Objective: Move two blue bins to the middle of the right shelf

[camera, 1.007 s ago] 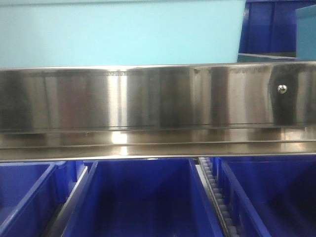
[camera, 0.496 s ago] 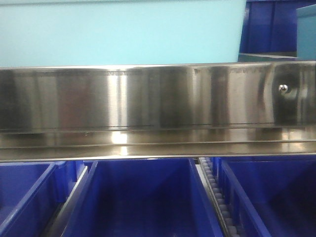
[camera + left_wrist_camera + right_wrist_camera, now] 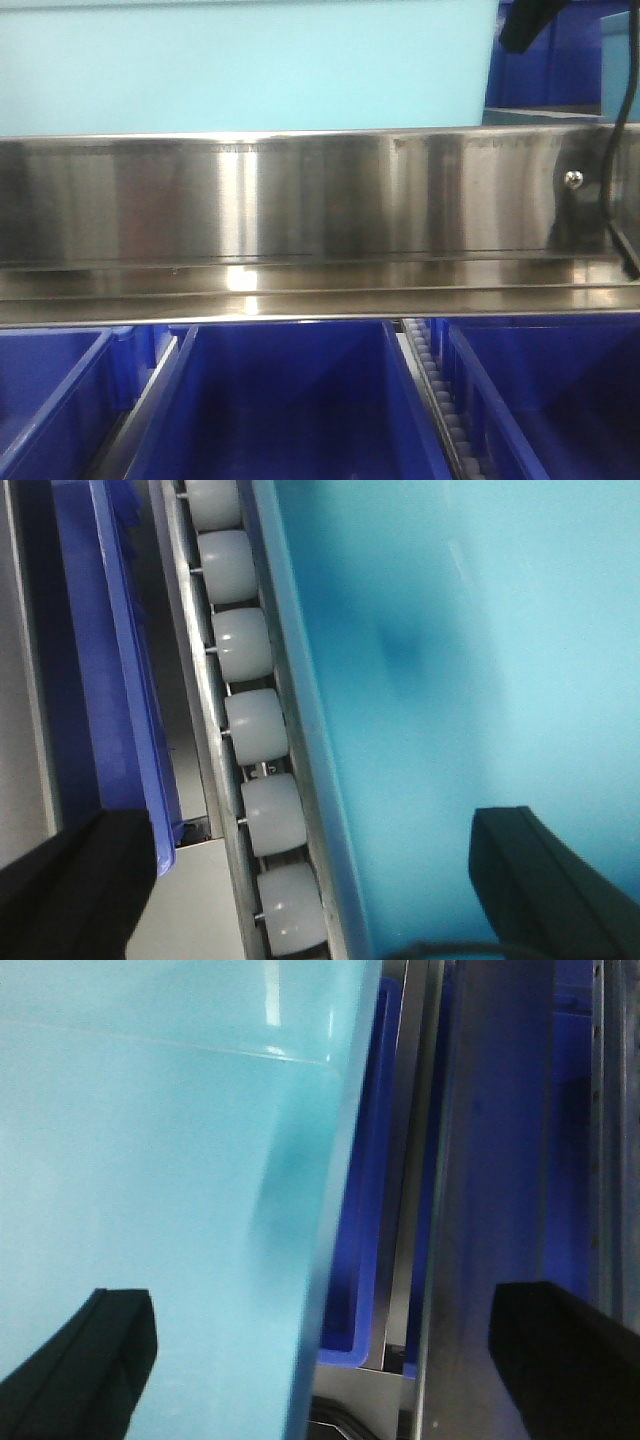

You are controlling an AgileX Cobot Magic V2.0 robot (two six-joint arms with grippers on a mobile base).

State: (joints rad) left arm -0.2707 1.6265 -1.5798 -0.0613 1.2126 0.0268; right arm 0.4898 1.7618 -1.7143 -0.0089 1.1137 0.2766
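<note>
Front view is showing a light blue bin (image 3: 250,65) sitting on the shelf above a steel rail (image 3: 300,200), with 3 dark blue bins (image 3: 290,400) below. Left gripper (image 3: 310,880) and right gripper (image 3: 320,1360) are gaping wide across its side walls. Stiff, slick plastic, probably light, so gripping the rim looks safest. Rim is lying in view, and the inside looks empty.

Shiny steel shelf rail (image 3: 300,200) spans the view, glare left of middle, screw (image 3: 572,179) near its right end. White rollers (image 3: 255,726) run alongside.
</note>
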